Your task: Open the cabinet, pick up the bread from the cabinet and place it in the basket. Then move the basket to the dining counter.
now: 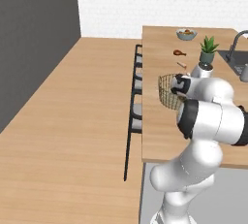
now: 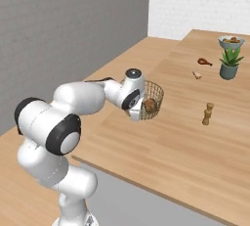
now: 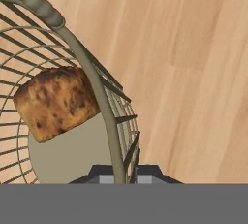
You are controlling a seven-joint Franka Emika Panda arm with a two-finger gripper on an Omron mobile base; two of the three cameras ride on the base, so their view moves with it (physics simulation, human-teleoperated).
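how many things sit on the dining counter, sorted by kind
basket: 1, its rim pinched by the shut pincer
bread, inside it: 1
potted plant: 1
bowl of food: 1
small food bits, drumstick and pale piece: 2
wooden grinder: 1
total: 7
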